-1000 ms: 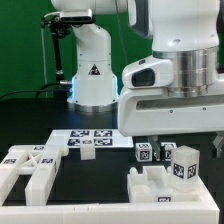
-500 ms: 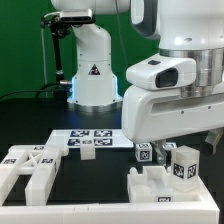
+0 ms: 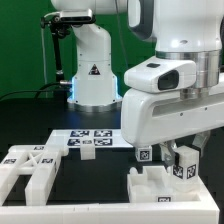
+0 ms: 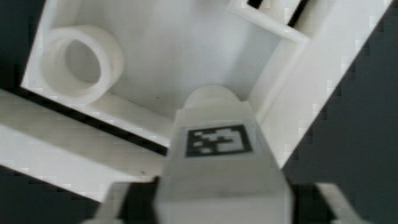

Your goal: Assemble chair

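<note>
My gripper [image 3: 182, 158] hangs low at the exterior view's right, its big white body filling that side. In the wrist view it [image 4: 221, 205] is closing on a chunky white chair bar [image 4: 217, 140] with a square marker tag, a dark finger [image 4: 139, 200] at each side. The bar [image 3: 184, 168] stands upright over a white chair part [image 3: 150, 186] near the front edge. That part shows under the bar in the wrist view [image 4: 107, 70], with a round hole and slots. A second tagged bar [image 3: 145, 154] stands just beside the gripper.
The X-braced chair panel [image 3: 30, 166] lies at the exterior view's front left. The marker board [image 3: 90, 140] lies flat mid-table. The arm's white base [image 3: 95, 70] stands behind it, against a green backdrop.
The gripper body has turned in place over the tagged bar. The bar and the other parts have stayed where they were.
</note>
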